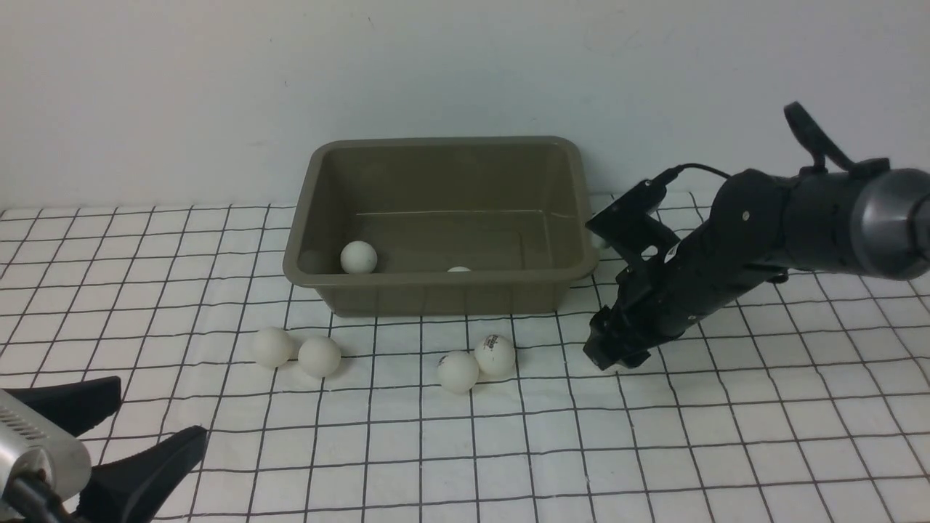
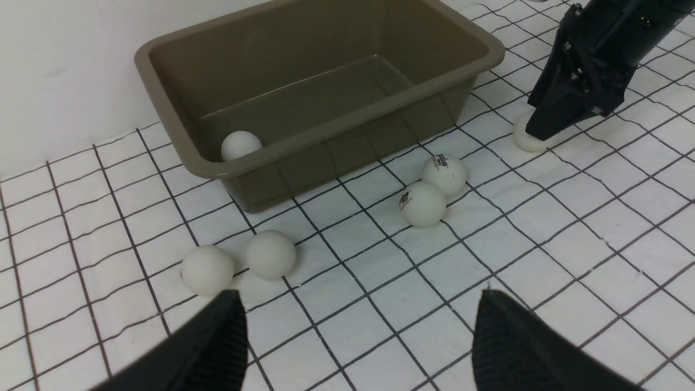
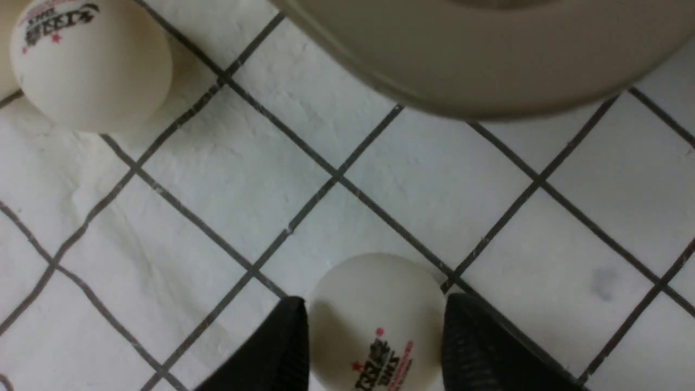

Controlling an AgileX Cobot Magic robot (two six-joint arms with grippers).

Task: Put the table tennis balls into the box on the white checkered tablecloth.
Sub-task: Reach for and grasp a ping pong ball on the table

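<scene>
Right gripper (image 3: 374,307) seemingly closing on a table tennis ball (image 3: 372,290) beside the box (image 3: 488,65).

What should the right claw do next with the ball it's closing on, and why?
Probably finish closing, then lift straight up a little. The right gripper is closing on a ball that rests on the tablecloth beside the box. The box rim stands higher than the ball, so the ball likely has to rise before it can cross over.
</scene>
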